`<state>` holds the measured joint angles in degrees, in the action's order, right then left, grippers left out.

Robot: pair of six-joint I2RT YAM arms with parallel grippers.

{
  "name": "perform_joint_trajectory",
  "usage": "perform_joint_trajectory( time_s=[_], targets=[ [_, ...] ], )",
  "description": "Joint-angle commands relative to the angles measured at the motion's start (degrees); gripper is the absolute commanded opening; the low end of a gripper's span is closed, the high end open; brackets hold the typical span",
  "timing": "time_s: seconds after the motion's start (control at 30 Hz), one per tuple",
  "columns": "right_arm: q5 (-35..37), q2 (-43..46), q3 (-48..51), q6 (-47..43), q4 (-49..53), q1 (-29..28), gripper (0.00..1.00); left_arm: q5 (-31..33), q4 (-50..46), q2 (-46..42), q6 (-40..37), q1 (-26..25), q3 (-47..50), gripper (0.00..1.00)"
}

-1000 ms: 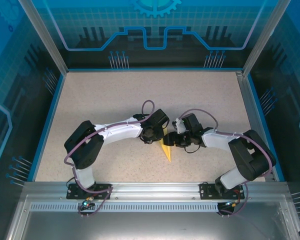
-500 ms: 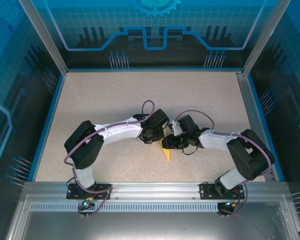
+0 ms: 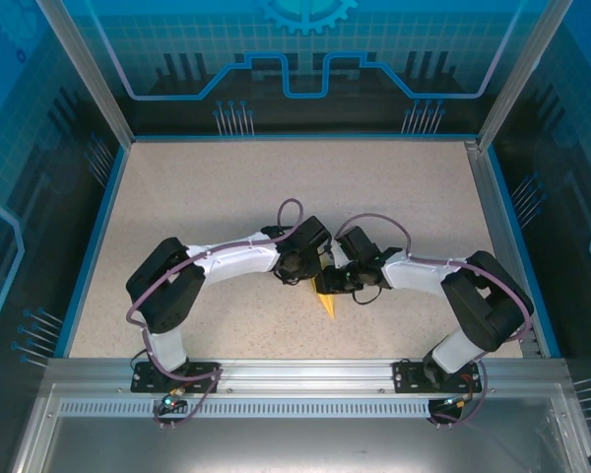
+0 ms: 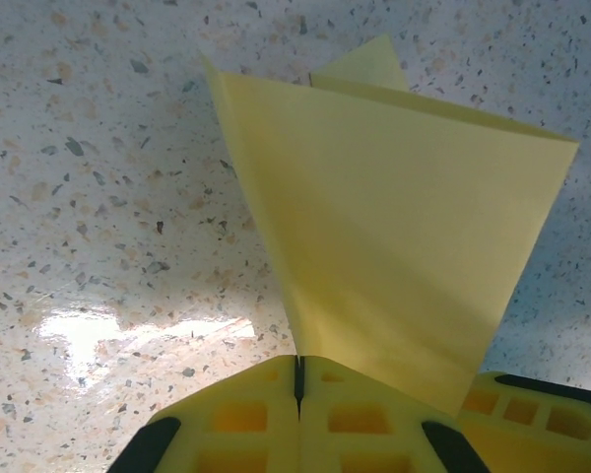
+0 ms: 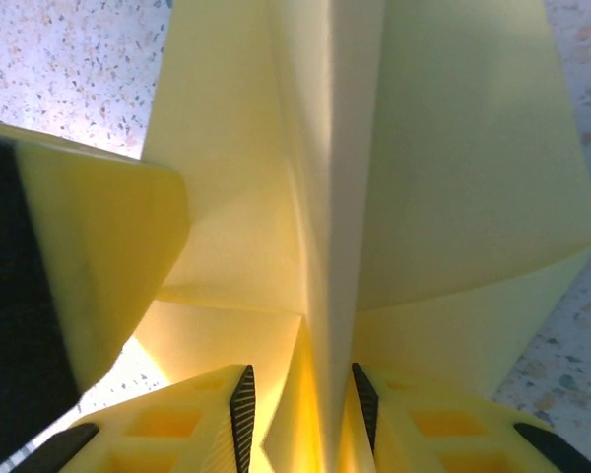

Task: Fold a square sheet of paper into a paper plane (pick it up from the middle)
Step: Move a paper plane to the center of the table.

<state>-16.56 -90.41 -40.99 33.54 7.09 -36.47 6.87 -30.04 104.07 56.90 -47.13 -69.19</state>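
The square sheet of paper is folded into a yellow paper plane [image 3: 326, 302] that sits mid-table with its sharp tip toward the near edge. My left gripper [image 3: 309, 277] is shut on it: in the left wrist view, a folded wing [image 4: 394, 246] rises straight out of the closed seam of the gripper [image 4: 298, 379]. My right gripper [image 3: 328, 282] faces the left one from the right. Its jaws stand apart around the plane's centre fold [image 5: 335, 246], with a gap left of the fold between the fingertips [image 5: 300, 414]. The left gripper's finger [image 5: 89, 266] shows beside the paper.
The speckled tabletop [image 3: 227, 197] has a blue rim and metal posts, with transparent walls behind. Both arms bend inward from their bases at the near rail [image 3: 295, 372]. There is open floor at the back and on both sides.
My right arm has slid left toward the paper and its jaws have narrowed around the fold. The left gripper and the plane have stayed put.
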Motion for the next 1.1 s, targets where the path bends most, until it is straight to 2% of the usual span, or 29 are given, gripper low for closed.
perform_joint_trajectory(
  time_s=[0.0, 0.2, 0.3, 0.37, 0.53, 0.7, 0.77, 0.87, 1.07],
  targets=[
    [2.12, -1.51, -1.92, -0.06, 2.75, -1.21, 0.29, 0.64, 0.07, -1.97, -0.31, 0.16, 1.19, 0.05],
    [4.8, -3.21, -5.31, 0.37, 7.52, -2.65, 0.22, 0.87, 2.79, -4.13, 0.09, 0.22, 3.4, 0.11],
    [7.22, -2.04, -7.41, 1.09, 10.93, -3.39, 0.14, 0.89, 4.32, -6.49, -0.27, 0.26, 4.76, 0.17],
    [10.72, -0.18, -9.04, 1.09, 13.9, -4.46, 0.13, 2.14, 4.85, -9.07, -0.49, 0.2, 6.18, 0.26],
    [26.87, -0.3, -19.56, 2.35, 28.89, -6.68, 0.09, 11.13, 5.77, -19.33, 1.08, 0.52, 13.52, 0.39],
    [34.71, -5.5, -27.48, 6.21, 35.86, -7.41, 0.1, 14.12, 4.78, -26.02, 3.19, 3.54, 19.61, 0.4],
    [36.04, -8.66, -30.59, 7.14, 37.71, -7.65, 0.1, 14.69, 4.47, -28.2, 4.03, 4.49, 21.58, 0.4],
    [34.33, -13.28, -34.06, 7.65, 37.8, -7.72, 0.1, 14.93, 4.52, -30.99, 4.62, 5.96, 24.08, 0.41],
    [31.33, -18.39, -35.29, 9.26, 35.34, -7.56, 0.11, 14.8, 4.4, -33.53, 4.58, 7.32, 26.33, 0.41]
  ],
)
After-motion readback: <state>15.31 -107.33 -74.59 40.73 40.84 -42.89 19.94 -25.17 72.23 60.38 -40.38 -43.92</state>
